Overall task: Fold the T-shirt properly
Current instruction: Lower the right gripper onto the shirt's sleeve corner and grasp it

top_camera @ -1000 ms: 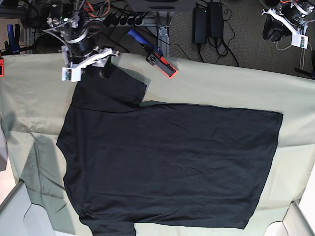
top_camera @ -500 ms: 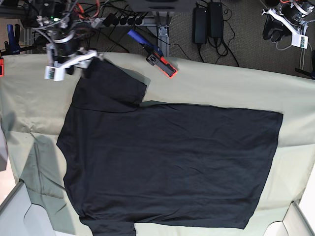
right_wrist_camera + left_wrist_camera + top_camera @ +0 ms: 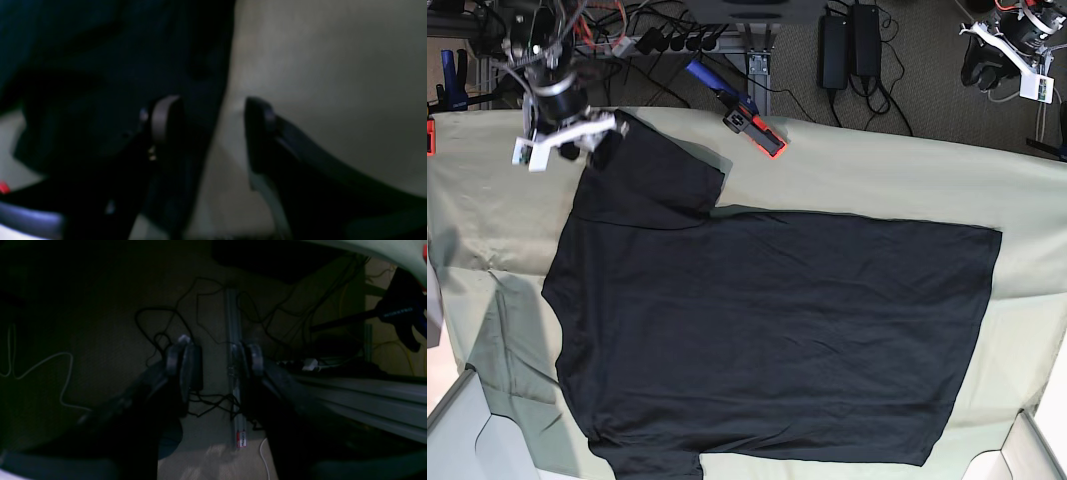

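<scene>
The black T-shirt (image 3: 767, 330) lies flat on the pale green cloth (image 3: 877, 180), with its hem to the right and one short sleeve (image 3: 652, 175) at the top left. My right gripper (image 3: 592, 140) is open at that sleeve's far corner. In the right wrist view (image 3: 210, 113) one finger (image 3: 165, 116) is over the black fabric (image 3: 116, 66) and the other is over the cloth. My left gripper (image 3: 984, 65) is off the table at the far right. In the left wrist view (image 3: 216, 363) it is open and empty over the floor.
An orange and blue clamp tool (image 3: 749, 120) lies on the table's far edge, just right of the sleeve. Power bricks (image 3: 847, 40) and cables lie on the floor behind. A blue clamp (image 3: 452, 80) is at the far left.
My right gripper has moved left along the sleeve's far edge to its corner. The shirt body and the left arm have not moved.
</scene>
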You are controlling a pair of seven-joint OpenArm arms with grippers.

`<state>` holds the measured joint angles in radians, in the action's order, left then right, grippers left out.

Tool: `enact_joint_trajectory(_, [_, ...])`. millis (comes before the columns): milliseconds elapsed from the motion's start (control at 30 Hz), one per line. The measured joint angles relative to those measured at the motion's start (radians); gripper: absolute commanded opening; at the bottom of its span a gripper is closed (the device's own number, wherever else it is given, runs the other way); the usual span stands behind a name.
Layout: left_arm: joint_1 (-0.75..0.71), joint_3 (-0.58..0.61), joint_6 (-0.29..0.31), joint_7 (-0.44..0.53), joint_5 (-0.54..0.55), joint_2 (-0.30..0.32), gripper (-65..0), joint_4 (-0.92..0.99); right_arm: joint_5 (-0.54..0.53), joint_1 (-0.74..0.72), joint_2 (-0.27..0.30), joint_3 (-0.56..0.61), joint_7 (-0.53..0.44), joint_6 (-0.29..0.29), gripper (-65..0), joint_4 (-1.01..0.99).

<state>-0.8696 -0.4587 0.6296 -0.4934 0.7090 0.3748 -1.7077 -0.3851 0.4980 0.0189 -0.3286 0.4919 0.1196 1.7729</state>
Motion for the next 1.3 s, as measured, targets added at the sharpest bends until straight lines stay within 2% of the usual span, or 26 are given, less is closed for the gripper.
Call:
enact_joint_trajectory(367, [0.0, 0.0, 0.0, 0.0, -0.001, 0.0, -39.4, 0.0, 0.019, -0.002, -0.042, 0.144, -0.002, 0.007, -32.9, 0.008])
enact_joint_trajectory(567, [0.0, 0.0, 0.0, 0.0, -0.001, 0.0, -39.4, 0.0, 0.039, 0.001, -0.066, 0.167, 0.0, 0.007, -33.2, 0.01])
enact_joint_trajectory(600, [0.0, -0.001, 0.0, 0.0, -0.001, 0.0, -39.4, 0.0, 0.044, 0.001, -0.066, 0.167, 0.0, 0.008, -35.4, 0.01])
enact_joint_trajectory(633, [0.0, -0.006, 0.0, 0.0, -0.002, -0.001, -39.4, 0.0, 0.06, 0.001, -0.066, 0.167, 0.001, 0.008, -40.4, 0.01])
enact_joint_trajectory(700, [0.0, -0.027, 0.0, 0.006, -0.001, -0.001, -39.4, -0.007, 0.107, 0.0, -0.066, 0.167, 0.01, 0.008, -58.3, 0.01])
enact_joint_trajectory(733, [0.0, -0.039, 0.0, 0.023, 0.0, 0.0, -39.4, -0.013, 0.128, 0.0, -0.066, 0.167, 0.01, 0.008, -65.0, 0.01])
enact_joint_trajectory(800, [0.0, -0.059, 0.0, 0.053, 0.021, 0.002, -39.4, -0.038, 0.156, 0.002, -0.063, 0.167, 0.009, 0.009, -65.0, 0.01])
enact_joint_trajectory(867, [0.016, -0.085, 0.0, 0.034, 0.029, 0.005, -39.4, -0.059, 0.18, 0.002, -0.052, 0.167, 0.014, 0.011, -65.0, 0.012])
enact_joint_trajectory(1033, [0.163, -0.147, -0.084, -0.167, 0.088, 0.007, -37.8, -0.061, 0.179, 0.003, -0.024, 0.168, 0.026, 0.012, -65.0, 0.013])
enact_joint_trajectory(1300, [0.37, -0.151, -0.092, -0.183, 0.144, 0.036, -36.4, 0.107, 0.2, 0.003, -0.019, 0.17, 0.029, 0.019, -65.0, 0.014])
